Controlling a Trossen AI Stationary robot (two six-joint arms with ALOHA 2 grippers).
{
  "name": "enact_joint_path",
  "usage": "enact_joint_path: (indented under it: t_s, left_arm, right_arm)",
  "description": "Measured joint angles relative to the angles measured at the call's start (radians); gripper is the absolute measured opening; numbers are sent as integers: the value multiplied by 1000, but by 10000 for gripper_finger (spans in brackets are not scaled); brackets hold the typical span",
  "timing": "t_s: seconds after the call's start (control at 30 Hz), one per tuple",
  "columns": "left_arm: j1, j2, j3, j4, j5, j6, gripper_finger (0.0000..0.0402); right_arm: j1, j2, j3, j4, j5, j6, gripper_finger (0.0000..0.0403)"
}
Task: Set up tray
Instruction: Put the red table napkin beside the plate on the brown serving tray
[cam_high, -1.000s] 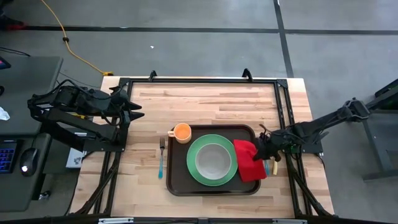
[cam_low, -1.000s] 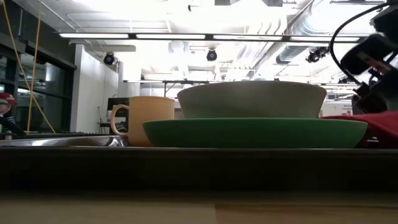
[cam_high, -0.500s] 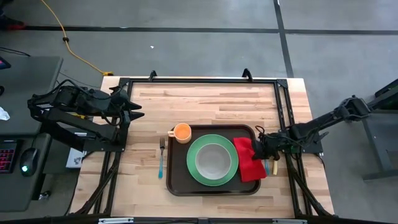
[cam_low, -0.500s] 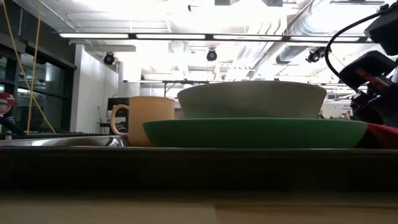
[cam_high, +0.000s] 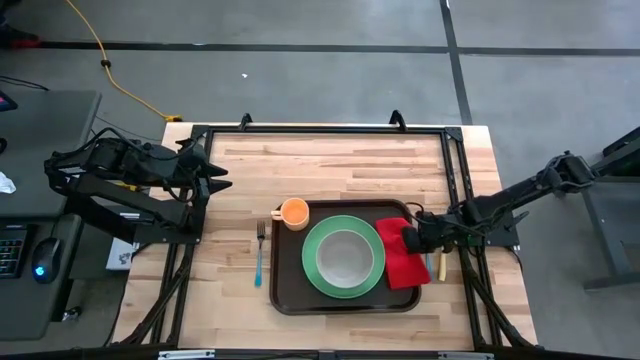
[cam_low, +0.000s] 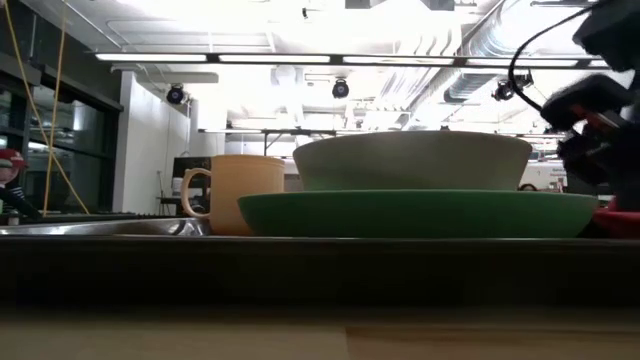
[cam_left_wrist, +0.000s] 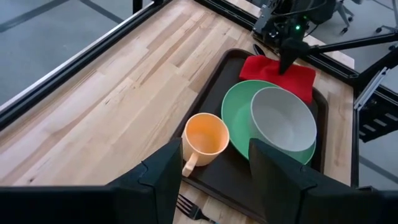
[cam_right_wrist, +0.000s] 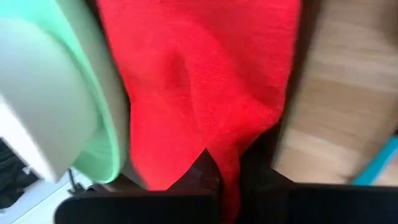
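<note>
On tray (cam_high: 290, 297): plate (cam_high: 343, 257), bowl (cam_high: 343, 256), cup (cam_high: 294, 212) sitting; right gripper (cam_high: 409, 238) pressed together, pinching napkin (cam_high: 400, 262); fork (cam_high: 259, 252) waiting outside; left gripper (cam_high: 222, 176) spread, idling

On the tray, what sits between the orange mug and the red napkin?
The green plate with the pale bowl on it lies between the orange mug and the red napkin, seen in the high view.
</note>
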Motion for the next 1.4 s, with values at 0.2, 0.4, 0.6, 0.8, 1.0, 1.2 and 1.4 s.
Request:
enact_joint_path:
  t_s: [0.2, 0.4, 0.6, 0.8, 1.0, 1.2, 1.4]
  left_arm:
    - [0, 0, 0, 0, 0, 9, 211]
    - [0, 0, 0, 0, 0, 12, 211]
    - [0, 0, 0, 0, 1, 12, 211]
    - [0, 0, 0, 0, 12, 11, 211]
    - [0, 0, 0, 0, 12, 11, 211]
    - [0, 0, 0, 0, 13, 12, 211]
    - [0, 0, 0, 0, 14, 13, 211]
  right_arm:
    - [0, 58, 54, -15, 7, -2, 0]
    - [0, 166, 82, 81, -1, -1, 0]
    - [0, 283, 86, 201, -9, 9, 0]
    - [0, 349, 93, 257, 2, 34, 0]
    - [-9, 361, 100, 266, 28, 37, 0]
    - [-35, 357, 100, 295, 53, 43, 0]
    - [-62, 357, 99, 375, 45, 51, 0]
